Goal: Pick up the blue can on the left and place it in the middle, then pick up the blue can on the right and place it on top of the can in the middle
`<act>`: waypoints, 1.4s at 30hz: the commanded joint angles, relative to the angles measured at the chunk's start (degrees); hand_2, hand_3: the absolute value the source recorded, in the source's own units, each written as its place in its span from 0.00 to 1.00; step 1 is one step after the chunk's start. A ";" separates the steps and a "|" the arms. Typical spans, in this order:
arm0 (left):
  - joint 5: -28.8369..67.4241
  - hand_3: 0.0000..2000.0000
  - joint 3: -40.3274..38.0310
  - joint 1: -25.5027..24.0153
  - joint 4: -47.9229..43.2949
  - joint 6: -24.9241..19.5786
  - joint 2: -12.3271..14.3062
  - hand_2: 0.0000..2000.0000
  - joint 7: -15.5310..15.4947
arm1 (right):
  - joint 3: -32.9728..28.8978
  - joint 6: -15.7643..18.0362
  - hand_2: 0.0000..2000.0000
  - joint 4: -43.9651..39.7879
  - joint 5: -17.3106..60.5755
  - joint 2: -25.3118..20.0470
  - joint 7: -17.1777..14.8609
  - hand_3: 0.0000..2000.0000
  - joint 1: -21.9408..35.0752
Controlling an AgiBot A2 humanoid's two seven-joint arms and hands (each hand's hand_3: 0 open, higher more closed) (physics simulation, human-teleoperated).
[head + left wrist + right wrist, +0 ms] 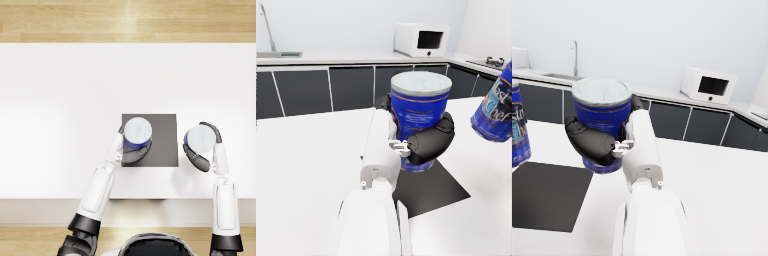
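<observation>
Step in hand, as I judge it: set the first blue can [137, 132] down square and upright near the centre of the dark mat [165, 145], since it seems to sit toward the mat's left part and the second must stack on its lid. My left hand [134, 154] is wrapped closed around its side, can upright over the mat; whether its base touches, I cannot tell. My right hand [200, 156] grips the second blue can [200, 138], lifted just beside the mat's right edge above the white table [60, 100].
</observation>
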 commanded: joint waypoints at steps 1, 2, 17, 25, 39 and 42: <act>-1.31 0.76 2.65 3.24 7.68 0.01 1.72 1.00 0.01 | 0.12 0.02 1.00 2.01 0.00 -0.29 0.00 0.76 1.63; -2.25 0.76 3.15 3.44 9.28 0.02 1.94 1.00 0.01 | 0.14 -0.02 1.00 2.48 0.00 -0.42 0.00 0.76 2.03; -4.60 0.76 21.42 12.52 37.43 -6.41 2.21 1.00 -19.58 | 3.13 0.30 1.00 7.11 -0.01 -2.13 0.12 0.76 4.48; -4.63 0.00 15.44 7.68 27.86 -0.97 0.70 0.00 -19.75 | 7.99 0.67 1.00 7.54 -0.01 -4.35 0.10 0.76 8.68; -4.62 0.00 -5.93 -19.70 -21.83 3.10 -13.97 0.00 -0.09 | 16.56 -11.04 1.00 1.78 -0.03 -9.65 -5.86 0.76 16.58; -4.62 0.00 -7.24 -21.25 -21.97 3.13 -14.15 0.00 0.22 | 19.11 -17.82 1.00 -0.11 -0.04 -9.93 -8.99 0.76 16.39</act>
